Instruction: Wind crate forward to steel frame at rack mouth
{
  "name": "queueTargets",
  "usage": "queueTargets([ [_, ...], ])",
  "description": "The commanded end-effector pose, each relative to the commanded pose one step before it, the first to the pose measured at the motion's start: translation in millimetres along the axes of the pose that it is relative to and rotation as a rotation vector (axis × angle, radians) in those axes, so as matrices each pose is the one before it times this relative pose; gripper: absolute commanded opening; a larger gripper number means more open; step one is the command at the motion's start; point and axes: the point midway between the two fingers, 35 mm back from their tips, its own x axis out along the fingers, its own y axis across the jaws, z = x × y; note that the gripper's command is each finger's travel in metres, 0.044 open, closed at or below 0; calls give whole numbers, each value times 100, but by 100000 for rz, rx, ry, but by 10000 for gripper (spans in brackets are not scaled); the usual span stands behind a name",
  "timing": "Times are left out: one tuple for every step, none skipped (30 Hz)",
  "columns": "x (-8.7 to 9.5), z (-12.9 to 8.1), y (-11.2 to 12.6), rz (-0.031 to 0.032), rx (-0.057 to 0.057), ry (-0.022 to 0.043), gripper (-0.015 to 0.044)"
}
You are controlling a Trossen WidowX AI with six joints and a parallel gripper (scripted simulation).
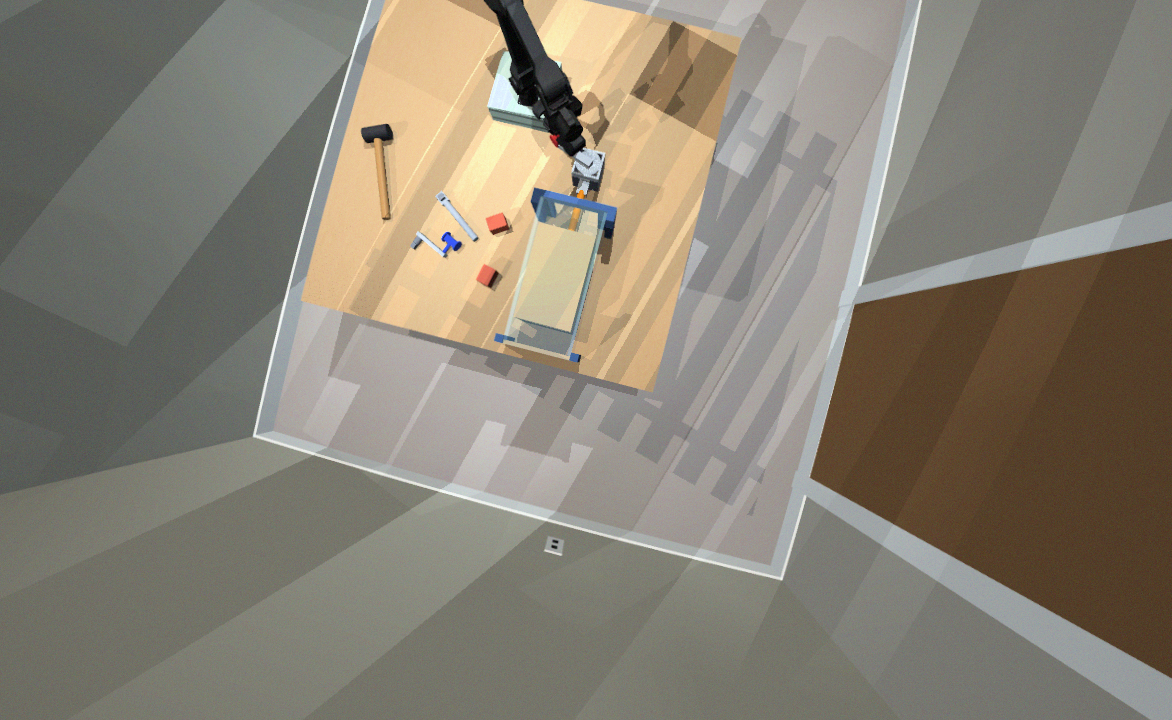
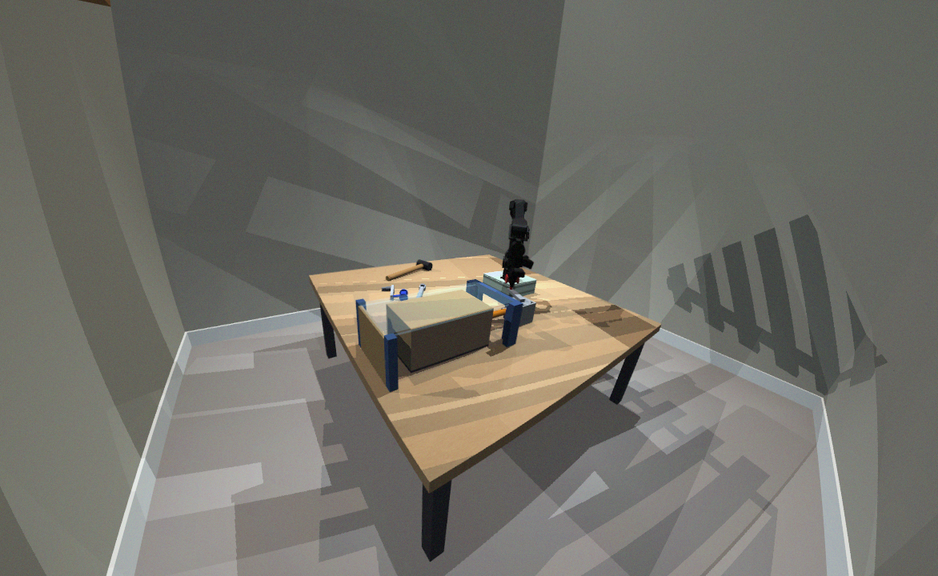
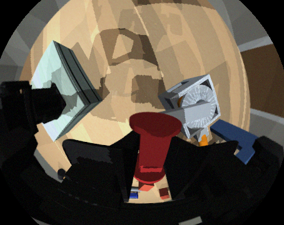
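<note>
My gripper is shut on the red knob of the winch handle, right beside the grey hand winch. The handle's arm runs in plain view from the knob to the winch. An orange strap runs from the winch through the blue steel frame to the tan crate. The crate sits flat inside the clear-panelled cubby, its front a short way behind the frame.
The arm's pale base block stands behind the winch. A hammer, a grey wrench, a blue-knobbed crank and two red blocks lie left of the cubby.
</note>
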Motion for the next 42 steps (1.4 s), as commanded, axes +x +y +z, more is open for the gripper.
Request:
queueTargets([
  [130, -1325, -545, -229, 638, 2953, 0],
  [-1, -173, -88, -6, 0, 15, 0],
  [0, -106, -53, -4, 0, 9, 0],
  [-1, -170, -93, -7, 0, 14, 0],
  [0, -105, -57, -4, 0, 9, 0],
  [-1, -166, -98, -7, 0, 14, 0],
  [0, -103, -60, -4, 0, 9, 0],
  [-1, -163, -103, -7, 0, 14, 0],
  [0, -102, -64, -5, 0, 9, 0],
  [-1, -159, -108, -8, 0, 13, 0],
  [0, -100, -67, -5, 0, 8, 0],
  [-1, -156, -113, -8, 0, 13, 0],
  [0, -98, -70, -5, 0, 8, 0],
  [-1, -152, -118, -9, 0, 13, 0],
  [0, -96, -73, -5, 0, 8, 0],
  [-2, -149, -122, -9, 0, 12, 0],
  [0, -93, -76, -6, 0, 8, 0],
  [-2, -145, -127, -9, 0, 12, 0],
  [-1, -90, -78, -6, 0, 8, 0],
  [-2, -141, -132, -10, 0, 12, 0],
  [-1, -88, -81, -6, 0, 7, 0],
  [-2, -137, -136, -10, 0, 11, 0],
  [-1, -85, -83, -6, 0, 7, 0],
  [-2, -133, -140, -10, 0, 11, 0],
  [-1, -82, -86, -6, 0, 7, 0],
  [-2, -128, -144, -11, 0, 11, 0],
  [-1, -79, -88, -7, 0, 6, 0],
  [-2, -124, -148, -11, 0, 10, 0],
  [-1, -76, -91, -7, 0, 6, 0],
  [-2, -119, -152, -11, 0, 10, 0],
  [-1, -73, -93, -7, 0, 6, 0],
  [-2, -115, -156, -12, 0, 9, 0],
  [-1, -70, -95, -7, 0, 6, 0],
  [-2, -110, -160, -12, 0, 9, 0],
  [-1, -67, -97, -7, 0, 5, 0],
  [-2, -105, -163, -12, 0, 8, 0],
  [-1, -64, -99, -7, 0, 5, 0],
  [-2, -100, -167, -13, 0, 8, 0],
  [-1, -60, -100, -8, 0, 5, 0],
  [-3, -95, -170, -13, 0, 8, 0],
  [-1, -57, -102, -8, 0, 5, 0],
  [-3, -89, -173, -13, 0, 7, 0],
])
